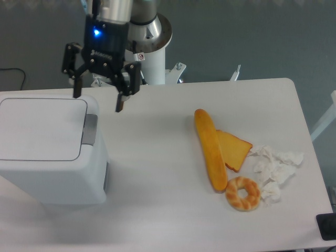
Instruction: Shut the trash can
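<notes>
Hanging above the far left part of the worktop [157, 173], the end effector [97, 102] points downward with its two black fingers [122, 98] spread wide apart and nothing between them. One fingertip sits over the far right corner of the trash can [50, 152], the other over bare worktop just to the right of the bin; whether either tip touches anything cannot be told from this view. A blue light glows on the black body above the fingers, and the arm rises out of the top of the picture in front of a white pedestal [144, 47] at the far edge.

The trash can stands at the left edge of the worktop, on the near-left side, a big boxy white bin with rounded corners. Its flat white lid [42, 128] lies level on top, shut flush with the rim. A grey rectangular tab [89, 129] sits on the right side of the rim, just beside the lid's right edge.

Well apart to the right lie the bread items: a long baguette [211, 149] running near to far, a wedge-shaped slice of bread [235, 149] touching its right side, and a ring-shaped bagel [243, 193] at the baguette's near end. Crumpled white paper [275, 168] lies just to the right of the slice and the bagel.
</notes>
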`<state>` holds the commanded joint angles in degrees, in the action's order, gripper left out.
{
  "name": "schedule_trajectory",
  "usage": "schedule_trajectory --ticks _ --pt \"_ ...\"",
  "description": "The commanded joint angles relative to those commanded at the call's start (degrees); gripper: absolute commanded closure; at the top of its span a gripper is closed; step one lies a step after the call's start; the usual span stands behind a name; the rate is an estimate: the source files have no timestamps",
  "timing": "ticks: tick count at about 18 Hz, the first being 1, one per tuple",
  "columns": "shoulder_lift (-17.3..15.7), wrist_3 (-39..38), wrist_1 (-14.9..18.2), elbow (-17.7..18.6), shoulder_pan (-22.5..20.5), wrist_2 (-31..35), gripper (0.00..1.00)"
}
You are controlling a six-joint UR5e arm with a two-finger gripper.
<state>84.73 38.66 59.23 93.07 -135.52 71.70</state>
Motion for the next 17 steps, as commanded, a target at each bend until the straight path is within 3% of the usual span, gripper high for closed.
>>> schedule_trajectory --ticks 6,13,17 --pt "-2.73 15.19 2.28 3.69 -0.18 15.11 0.00" --pt "-3.08 23.30 2.82 3.87 -1.68 16.36 0.00" --pt "-3.43 24.27 3.70 4.04 -2.11 16.37 0.00"
